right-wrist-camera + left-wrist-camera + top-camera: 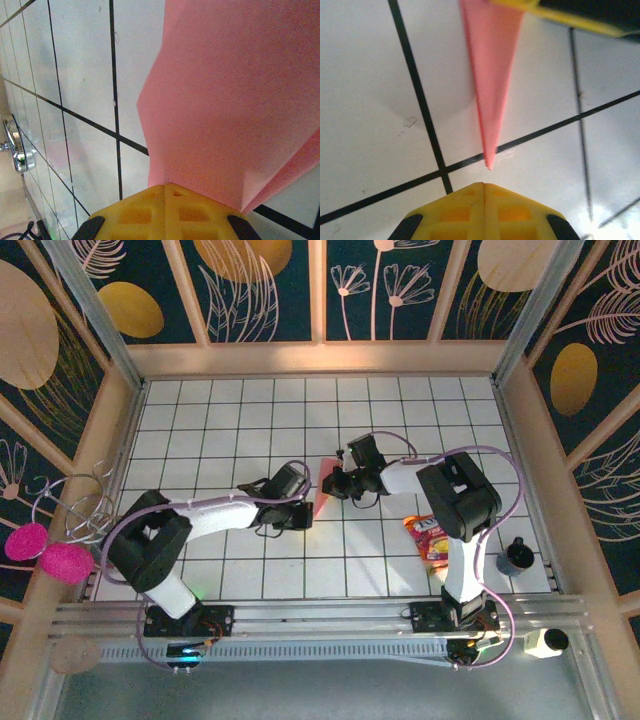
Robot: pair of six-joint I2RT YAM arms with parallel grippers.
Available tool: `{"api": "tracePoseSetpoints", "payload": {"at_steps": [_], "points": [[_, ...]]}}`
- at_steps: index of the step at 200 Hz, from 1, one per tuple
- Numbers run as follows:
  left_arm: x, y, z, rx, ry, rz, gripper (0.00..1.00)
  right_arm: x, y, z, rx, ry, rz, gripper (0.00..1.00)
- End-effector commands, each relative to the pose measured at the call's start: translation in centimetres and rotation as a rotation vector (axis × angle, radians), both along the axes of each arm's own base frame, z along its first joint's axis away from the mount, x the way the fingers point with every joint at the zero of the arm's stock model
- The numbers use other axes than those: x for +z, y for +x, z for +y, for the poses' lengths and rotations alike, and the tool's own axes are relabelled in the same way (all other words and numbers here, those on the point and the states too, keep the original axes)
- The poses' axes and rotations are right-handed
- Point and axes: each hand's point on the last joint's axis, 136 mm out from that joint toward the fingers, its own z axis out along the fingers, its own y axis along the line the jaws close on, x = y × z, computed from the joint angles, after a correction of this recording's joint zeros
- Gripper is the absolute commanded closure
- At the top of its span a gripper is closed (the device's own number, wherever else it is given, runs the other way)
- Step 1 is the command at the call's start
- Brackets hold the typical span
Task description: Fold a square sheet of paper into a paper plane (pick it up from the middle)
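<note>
Paper plane (pixel 324 486) is mid-table between the arms, its wide end pinched in the closed right gripper (pixel 165 188), sharp tip low over the tiled table (pixel 220 430). Judgement: hold that pinch steady on the crease and press folds without bending the tip. Left gripper (pixel 485 186), fingers together and empty, sits just short of the tip. Both arms reach inward, wrists low.

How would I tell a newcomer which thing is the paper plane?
On the white tiled table, look between the left pincer and right pincer. The paper plane is the slim salmon-pink dart there, tapering to a sharp tip; the snack packet to its right is crinkly red and yellow.
</note>
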Motion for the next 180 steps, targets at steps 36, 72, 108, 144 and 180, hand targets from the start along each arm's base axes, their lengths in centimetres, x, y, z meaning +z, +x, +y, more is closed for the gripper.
{"api": "tracePoseSetpoints", "payload": {"at_steps": [36,72,108,144,180], "points": [[3.2,3.9,-2.4,0.031,-0.147,-0.057,1.0,-0.9,-1.8,-0.3,-0.013,-0.025,0.05,0.96],[1.4,4.3,-3.5,0.039,-0.171,-0.011,1.0,-0.6,-1.5,-0.1,-0.02,-0.007,0.055,0.96],[-1.5,3.5,-2.8,0.052,-0.12,0.046,1.0,0.0,-1.2,0.1,-0.015,0.019,0.051,0.97],[-3.6,2.9,-1.5,0.07,-0.048,0.075,1.0,1.1,-0.6,-0.1,-0.013,0.027,0.023,0.97],[-5.1,1.6,-0.4,0.075,-0.017,0.113,1.0,3.1,1.0,0.0,0.007,0.002,-0.063,0.96]]}}
